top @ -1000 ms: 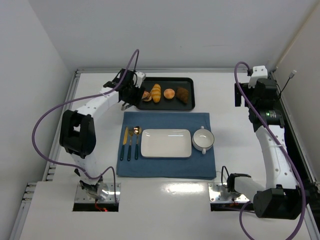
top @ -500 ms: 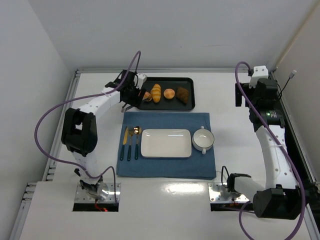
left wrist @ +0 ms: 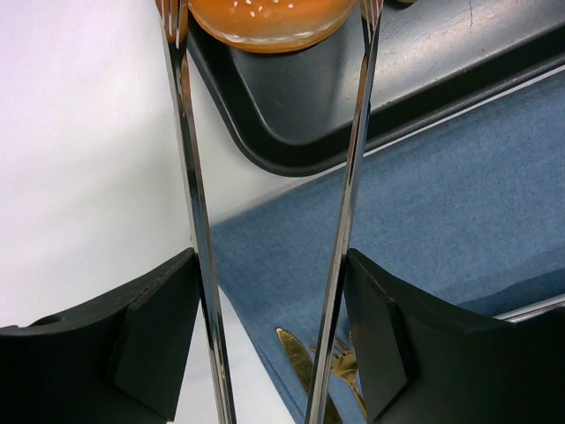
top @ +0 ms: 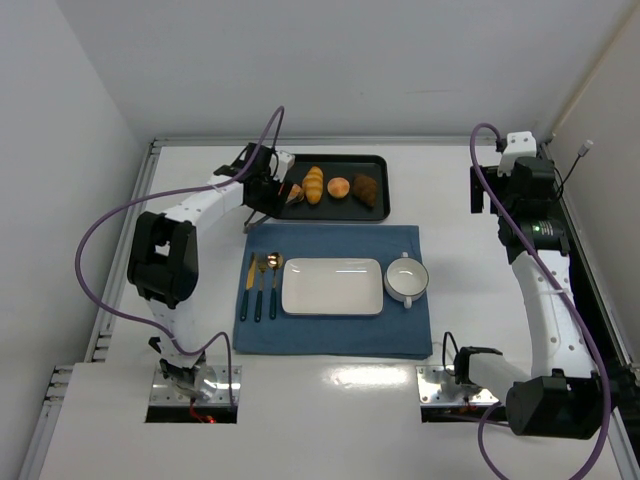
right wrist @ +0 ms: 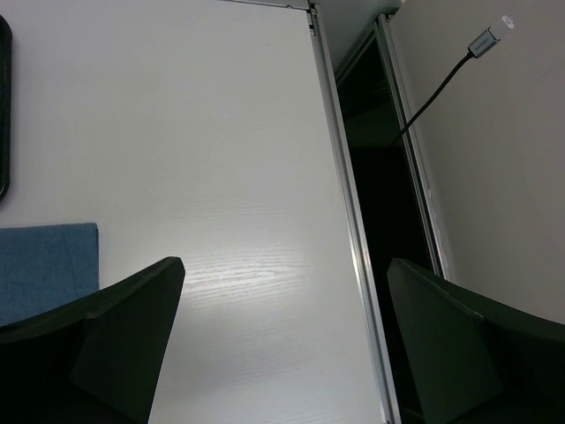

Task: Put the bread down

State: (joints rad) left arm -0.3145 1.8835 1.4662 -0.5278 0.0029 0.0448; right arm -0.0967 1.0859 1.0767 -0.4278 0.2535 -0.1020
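The bread [top: 294, 194], a small golden-brown bun, is at the left end of the black tray [top: 372, 160]. In the left wrist view the bun [left wrist: 265, 18] has sesame seeds and sits between the tips of metal tongs [left wrist: 187, 177]. My left gripper [top: 262, 186] [left wrist: 274, 265] is shut on the tongs' two arms. I cannot tell whether the bun is lifted off the tray [left wrist: 291, 115]. My right gripper [top: 480, 190] [right wrist: 282, 291] is open and empty over bare table at the far right.
The tray also holds a yellow ridged roll [top: 313, 185], a round orange-pink bun [top: 339, 187] and a dark brown piece [top: 366, 190]. A blue mat [top: 330, 335] carries a white plate [top: 332, 286], a bowl [top: 406, 279] and cutlery [top: 262, 285]. A metal rail [right wrist: 340, 177] edges the table.
My left arm has shifted a little to the right and the wrist has turned slightly. The bun stays at the tray's left end. The right arm has not moved.
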